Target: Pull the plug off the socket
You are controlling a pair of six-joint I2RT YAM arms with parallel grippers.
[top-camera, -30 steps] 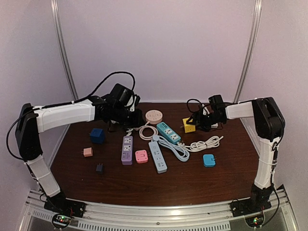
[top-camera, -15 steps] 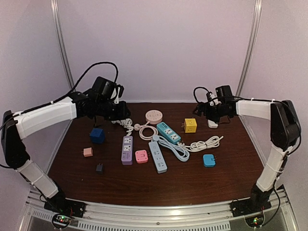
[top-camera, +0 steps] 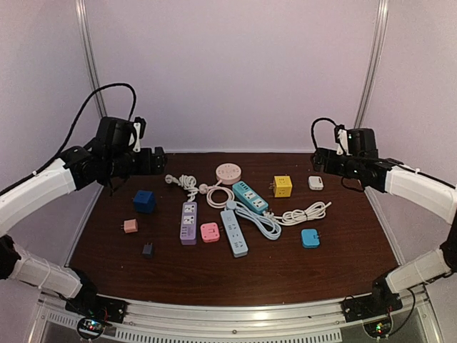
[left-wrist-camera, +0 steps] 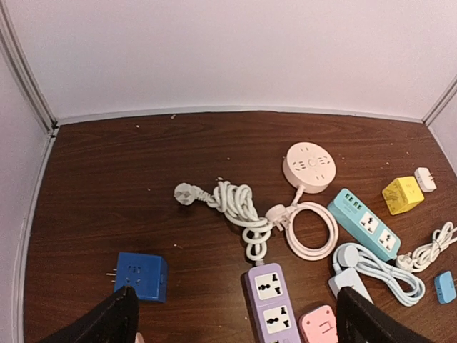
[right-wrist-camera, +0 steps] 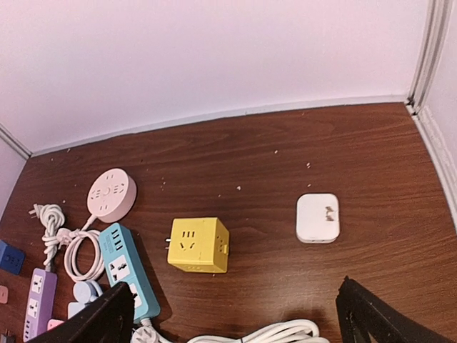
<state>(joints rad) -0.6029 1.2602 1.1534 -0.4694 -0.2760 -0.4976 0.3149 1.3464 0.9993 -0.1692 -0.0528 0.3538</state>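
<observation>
Table (top-camera: pixel 285 275) centre blocked: purple strip (top-camera: pixel 188 221), white strip (top-camera: pixel 235 234) and teal strip (top-camera: pixel 250 196) packed close, cords (top-camera: pixel 218 194) looped between. Wide lane of bare wood seen along near edge. Bare gap seen between yellow cube (top-camera: pixel 282 186) and white plug (top-camera: pixel 315 183). Blue cube (top-camera: pixel 144 201) set apart, bare wood all round.

The table (top-camera: pixel 321 275) is dark brown with a wood grain. On it the cube socket (top-camera: pixel 283 186) is yellow, and the plug (top-camera: pixel 315 183) just right of it is white. Left of the cube socket lie a teal strip (top-camera: pixel 250 196), a pale pink round socket (top-camera: pixel 228 173), a purple strip (top-camera: pixel 188 222) and, farthest left, a deep blue cube (top-camera: pixel 144 201).
</observation>
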